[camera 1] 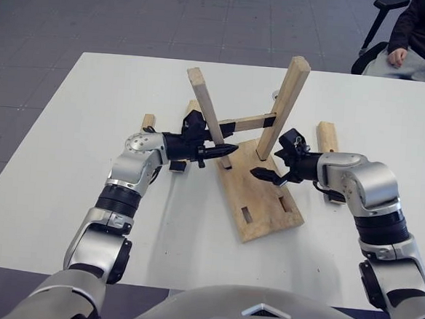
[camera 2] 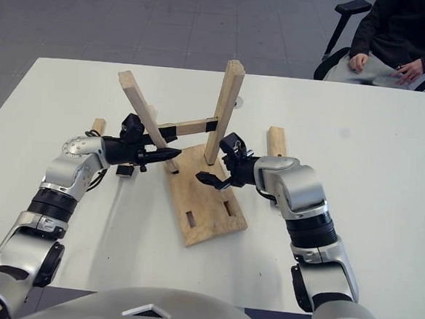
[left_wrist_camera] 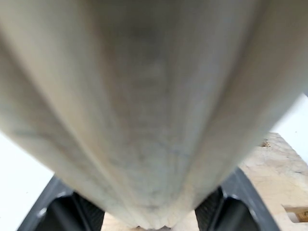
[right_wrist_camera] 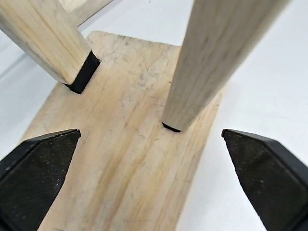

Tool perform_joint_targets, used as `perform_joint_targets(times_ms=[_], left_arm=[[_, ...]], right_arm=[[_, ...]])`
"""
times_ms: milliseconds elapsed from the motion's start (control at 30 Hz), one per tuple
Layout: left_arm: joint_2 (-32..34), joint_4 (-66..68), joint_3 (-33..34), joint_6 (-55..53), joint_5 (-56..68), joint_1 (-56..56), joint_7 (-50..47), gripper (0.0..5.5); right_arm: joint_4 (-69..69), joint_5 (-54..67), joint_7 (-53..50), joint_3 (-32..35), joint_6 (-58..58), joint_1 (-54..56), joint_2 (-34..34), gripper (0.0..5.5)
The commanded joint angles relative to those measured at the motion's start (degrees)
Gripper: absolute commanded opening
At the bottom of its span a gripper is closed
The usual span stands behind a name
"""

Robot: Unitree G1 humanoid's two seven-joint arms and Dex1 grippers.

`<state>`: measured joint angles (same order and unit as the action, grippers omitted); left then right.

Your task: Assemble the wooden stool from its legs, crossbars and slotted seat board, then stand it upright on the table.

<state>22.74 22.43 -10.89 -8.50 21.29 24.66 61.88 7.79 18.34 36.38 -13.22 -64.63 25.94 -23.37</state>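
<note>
Seat board lay flat mid counter, two legs slotted in; left end effector seemed to pinch the tilted leg, right end effector was spread by the upright leg

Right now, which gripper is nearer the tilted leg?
Left. The left gripper is clamped on the tilted leg; the right gripper is open at the upright leg base, farther off.
</note>
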Motion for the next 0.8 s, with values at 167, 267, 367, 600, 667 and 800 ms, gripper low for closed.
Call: perform_joint_targets(times_ms=[167,267,367,600,667,800], left_arm=[[0.24,0.36,-2.75,0.08,-5.78,-4.01,-2.95,2.04],[0.54,-0.21,-2.52,0.3,-5.57,-4.71,-3.35,2.04],[0.75,-0.19,-2.41,0.35,-5.55,-4.86,-3.62,2.04],[0.26,1.11,-3.11,0.67,-6.11,-3.99,-3.87,2.04],[0.12,1.63,-3.24,0.84,-6.22,-3.59,-3.95,2.04],[0.17,1.97,-3.18,0.68,-5.95,-2.8,-3.72,2.04]], right_arm=[[10.63,14.35,7.77,14.38,-13.88,11.5,-8.32,5.5],[12.59,24.69,13.62,23.16,-19.33,17.49,-11.91,5.5],[11.8,31.47,14.46,29.26,-23.19,22.93,-11.5,5.5],[17.67,28.41,-9.9,28.49,-27.32,21.57,15.91,4.1],[21.74,25.15,-15.2,22.62,-24.16,17.13,18.56,3.65],[24.07,17.12,-20.38,11.59,-13.27,11.02,17.03,2.77]])
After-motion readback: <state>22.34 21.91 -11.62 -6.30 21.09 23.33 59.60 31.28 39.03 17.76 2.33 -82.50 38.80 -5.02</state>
